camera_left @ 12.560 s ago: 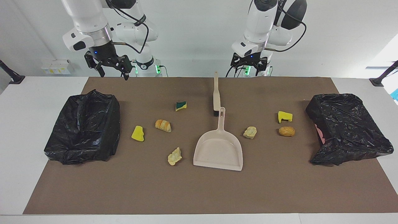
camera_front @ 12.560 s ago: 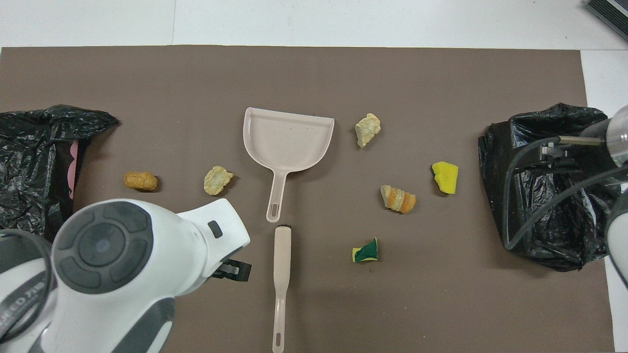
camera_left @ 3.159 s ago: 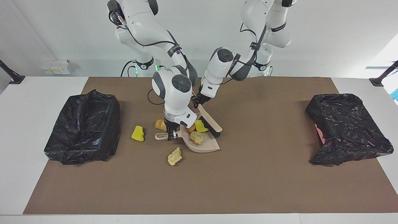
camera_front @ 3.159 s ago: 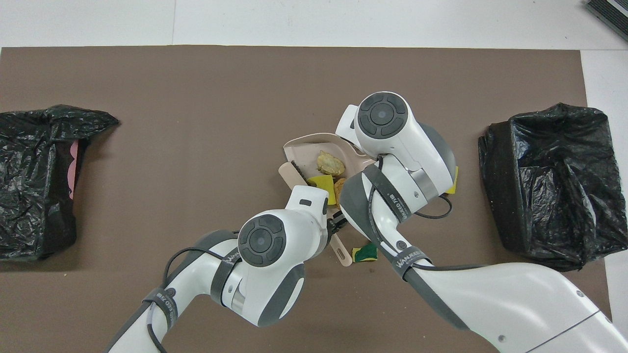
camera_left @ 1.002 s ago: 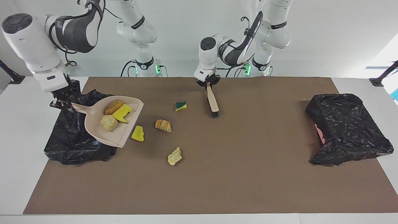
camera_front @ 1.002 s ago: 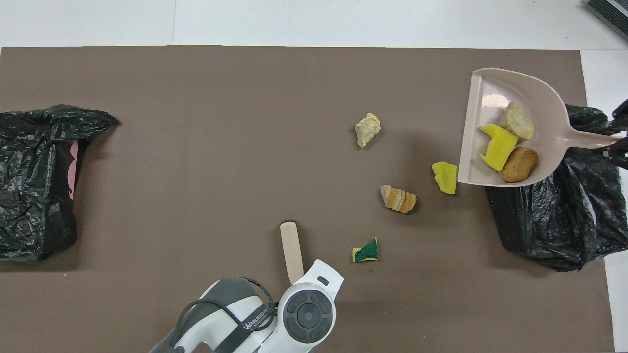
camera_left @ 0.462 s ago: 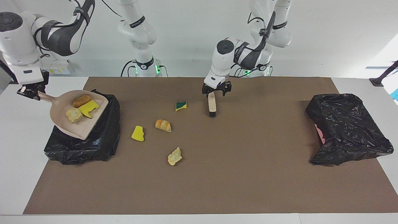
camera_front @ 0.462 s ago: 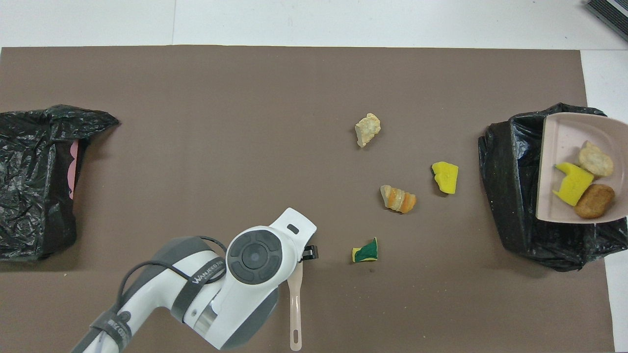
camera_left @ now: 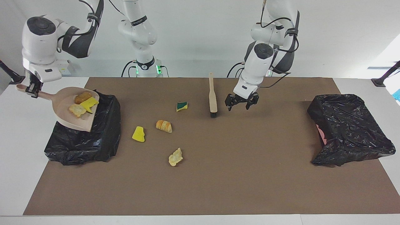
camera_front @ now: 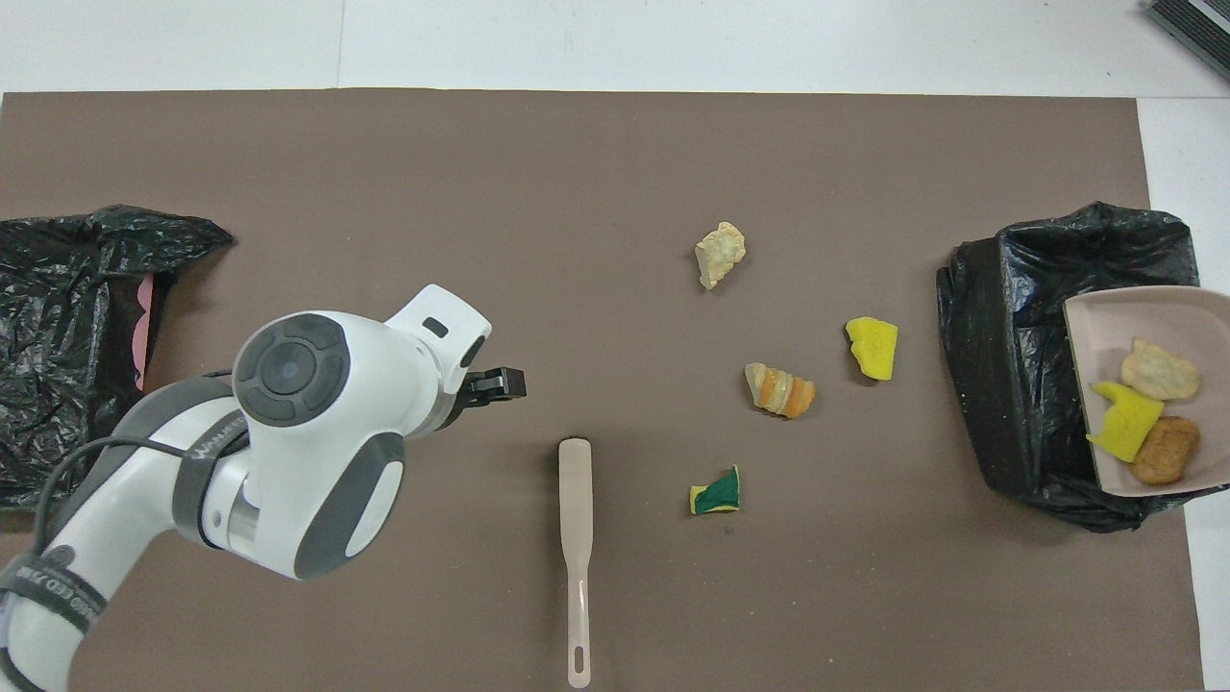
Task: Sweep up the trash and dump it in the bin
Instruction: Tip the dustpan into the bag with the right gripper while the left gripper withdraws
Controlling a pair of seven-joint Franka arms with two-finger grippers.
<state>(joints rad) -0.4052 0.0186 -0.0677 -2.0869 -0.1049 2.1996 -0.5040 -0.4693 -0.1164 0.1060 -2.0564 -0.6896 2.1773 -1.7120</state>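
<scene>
1. The right gripper (camera_left: 32,92), fingers clamped on the dustpan (camera_left: 70,117) handle, held the pan tilted over the black-bagged bin (camera_left: 93,140) at the right arm's end of the table.
2. 3 trash bits lay in the pan: a pale chunk (camera_left: 76,110), a yellow wedge (camera_left: 89,104) and a tan lump (camera_left: 82,97).
3. 4 bits lay on the brown mat (camera_left: 218,175) between that bin and the brush (camera_left: 213,97): a green-and-yellow sponge (camera_left: 182,106), a bread-like lump (camera_left: 164,126), a second yellow wedge (camera_left: 138,134) and a rocky chunk (camera_left: 175,157).
4. The left gripper (camera_left: 242,105) hung just beside the brush, fingers apart, holding nothing.
5. A second bagged bin (camera_left: 350,128) sat at the left arm's end.
</scene>
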